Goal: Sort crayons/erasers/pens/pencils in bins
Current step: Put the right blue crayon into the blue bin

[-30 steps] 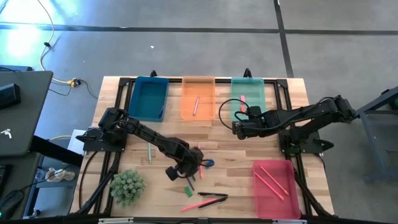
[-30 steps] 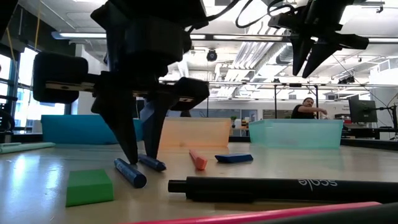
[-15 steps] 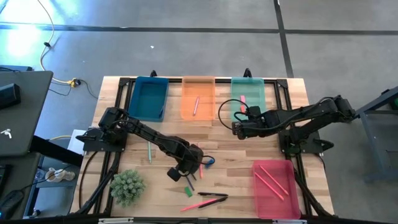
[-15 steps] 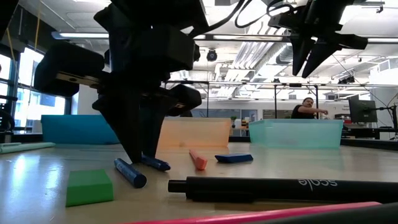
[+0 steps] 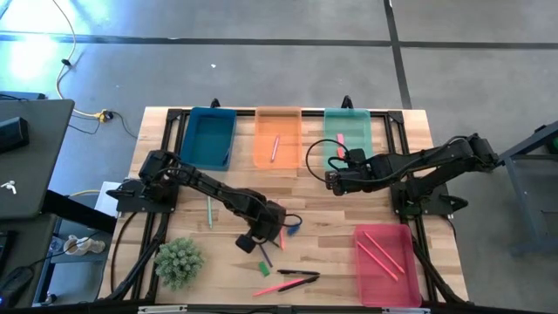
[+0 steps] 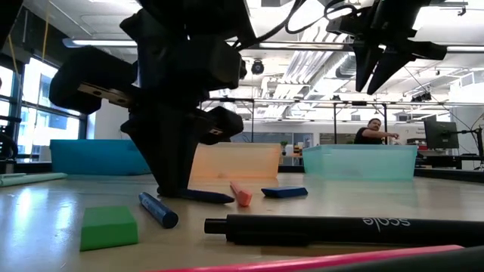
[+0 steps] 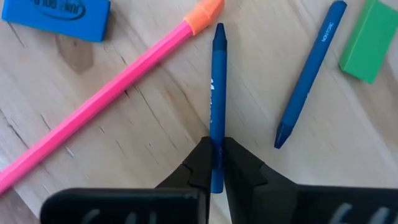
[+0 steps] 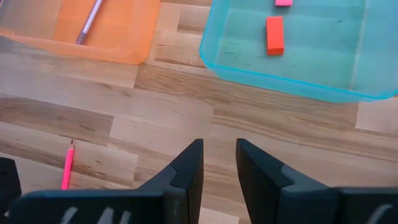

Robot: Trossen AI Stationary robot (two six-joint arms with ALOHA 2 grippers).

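Where left gripper (image 7: 217, 163) pinches: blue crayon (image 7: 216, 93), clamped between jaws.

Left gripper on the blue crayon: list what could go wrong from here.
1. The left gripper is shut on the blue crayon near one end, so the long free part may droop or swing when lifted.
2. A pink pencil lies almost against the crayon's tip; a sideways drag could knock it.
3. The second blue crayon and green eraser sit close by, so a low sweep could scatter them.
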